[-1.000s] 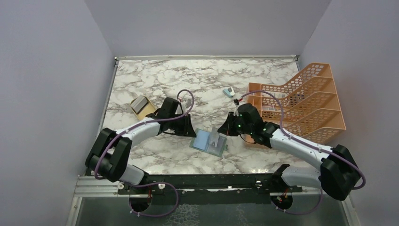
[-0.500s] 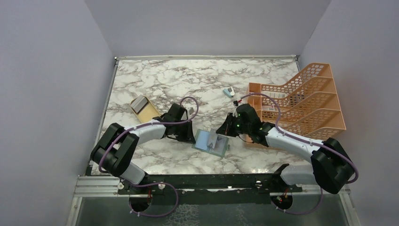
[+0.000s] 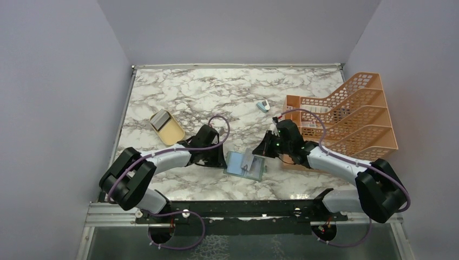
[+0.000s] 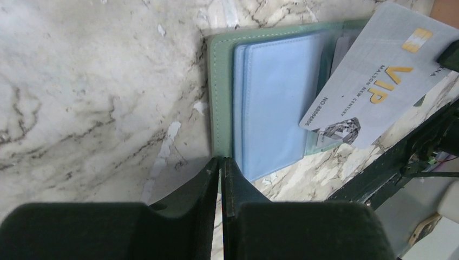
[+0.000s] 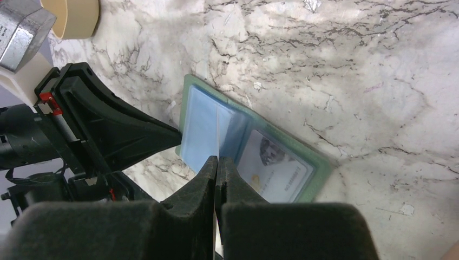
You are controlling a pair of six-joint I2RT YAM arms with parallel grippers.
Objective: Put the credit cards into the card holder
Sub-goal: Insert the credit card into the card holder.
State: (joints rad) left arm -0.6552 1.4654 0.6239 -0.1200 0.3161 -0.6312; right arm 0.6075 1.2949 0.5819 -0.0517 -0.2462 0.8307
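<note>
From above, the open card holder [image 3: 245, 164] lies flat on the marble bench [image 3: 216, 92] between both arms. The left claw [image 3: 222, 161] is at its left edge and the right claw [image 3: 261, 151] over its right half.

The left wrist view shows the left claw closed to a thin slit on the holder's green border. A grey VIP card [image 4: 373, 81] slants over the pale blue pockets.

In the right wrist view, the right claw is clamped on that card, seen edge-on above the pockets. A second card [image 5: 276, 170] sits in the right pocket.
</note>
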